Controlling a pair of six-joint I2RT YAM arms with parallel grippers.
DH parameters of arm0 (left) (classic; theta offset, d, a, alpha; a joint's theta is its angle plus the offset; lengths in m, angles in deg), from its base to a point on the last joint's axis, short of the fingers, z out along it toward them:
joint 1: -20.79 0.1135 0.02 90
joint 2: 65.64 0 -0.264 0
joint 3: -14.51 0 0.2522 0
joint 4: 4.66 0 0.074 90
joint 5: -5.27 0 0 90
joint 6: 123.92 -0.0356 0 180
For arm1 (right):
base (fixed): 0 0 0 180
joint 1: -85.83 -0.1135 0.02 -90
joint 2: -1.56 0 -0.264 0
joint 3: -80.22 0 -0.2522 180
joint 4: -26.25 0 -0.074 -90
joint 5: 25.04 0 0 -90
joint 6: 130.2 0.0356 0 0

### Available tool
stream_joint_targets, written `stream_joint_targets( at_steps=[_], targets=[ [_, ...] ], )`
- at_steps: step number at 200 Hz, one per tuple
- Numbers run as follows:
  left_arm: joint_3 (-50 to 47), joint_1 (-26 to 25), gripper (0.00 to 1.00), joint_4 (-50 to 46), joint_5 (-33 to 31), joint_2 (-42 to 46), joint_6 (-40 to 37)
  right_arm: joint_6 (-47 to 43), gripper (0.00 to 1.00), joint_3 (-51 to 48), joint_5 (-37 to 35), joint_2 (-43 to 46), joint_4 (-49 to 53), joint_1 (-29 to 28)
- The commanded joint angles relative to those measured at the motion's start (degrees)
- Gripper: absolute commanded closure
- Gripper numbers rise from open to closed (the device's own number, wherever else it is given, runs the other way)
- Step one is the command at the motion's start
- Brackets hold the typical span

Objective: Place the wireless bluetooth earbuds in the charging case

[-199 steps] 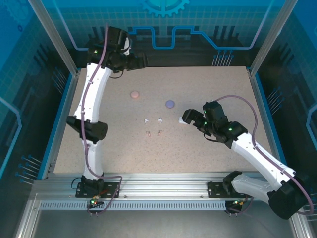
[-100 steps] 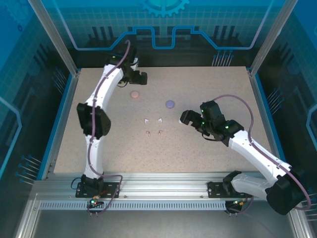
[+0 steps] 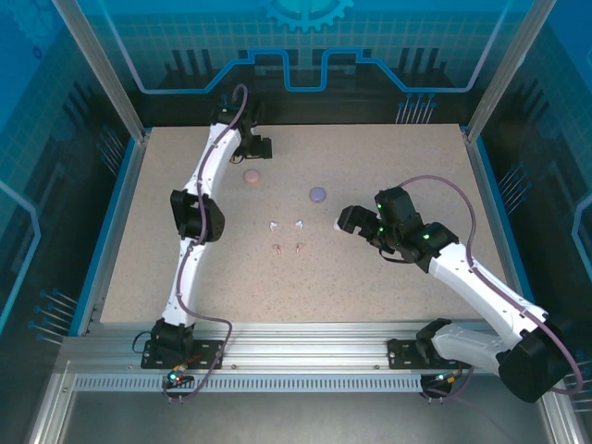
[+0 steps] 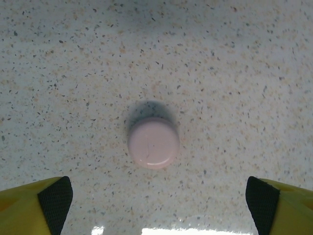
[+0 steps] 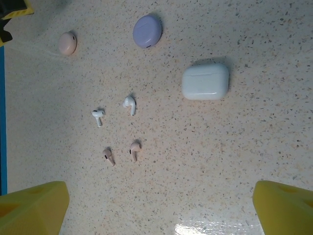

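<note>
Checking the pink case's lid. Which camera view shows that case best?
Left wrist: the pink case sits large and centred. Top external has it tiny; right wrist has it small, near the corner.

Speckled bench (image 3: 388, 277) carries a pink case (image 3: 252, 176), a purple case (image 3: 318, 193) and a white case (image 5: 205, 82), all closed. Two white earbuds (image 5: 129, 104) and two pink earbuds (image 5: 134, 148) lie loose, apart, near centre.

I work in a robotics lab cell: my left arm (image 3: 199, 217) and right arm (image 3: 462, 273) are bolted to a slotted aluminium rail (image 3: 305, 356) at the edge of a speckled tabletop (image 3: 388, 296), fenced by aluminium posts (image 3: 100, 69) and blue panels (image 3: 398, 46) printed with a gear and circuit lines.
</note>
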Motion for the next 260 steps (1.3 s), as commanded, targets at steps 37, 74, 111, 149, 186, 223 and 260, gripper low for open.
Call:
stream_joint_targets(
  at_steps=[37, 74, 111, 149, 186, 223, 260],
  targets=[
    [5.7, 0.1, 0.07, -5.7, -1.3, -6.6, 6.9, -0.7, 0.03, 1.7, -0.6, 0.9, 0.9, 0.0],
    [5.7, -0.1, 0.09, -6.1, -4.0, -8.4, 8.7, -0.7, 0.03, 1.6, -0.2, 0.6, 0.2, 0.3],
    [5.7, -0.3, 0.12, -4.9, -4.8, -9.9, 9.6, -0.9, 0.03, 1.6, 0.1, 0.9, 0.4, 0.7],
    [5.5, -0.8, 0.14, -3.4, -5.2, -11.2, 9.8, -1.1, 0.03, 1.6, 0.3, 1.5, 0.6, 1.3],
    [5.5, -1.0, 0.14, -2.5, -4.9, -12.4, 9.8, -1.3, 0.03, 1.4, 0.3, 2.2, 0.9, 1.6],
    [5.3, -1.0, 0.17, -1.2, -5.0, -13.4, 9.8, -1.5, 0.03, 1.0, 0.2, 3.2, 1.9, 2.0],
    [5.2, -1.0, 0.27, 1.5, -4.3, -13.9, 9.7, -1.6, 0.03, 0.6, -0.3, 4.6, 3.4, 2.4]
  ],
)
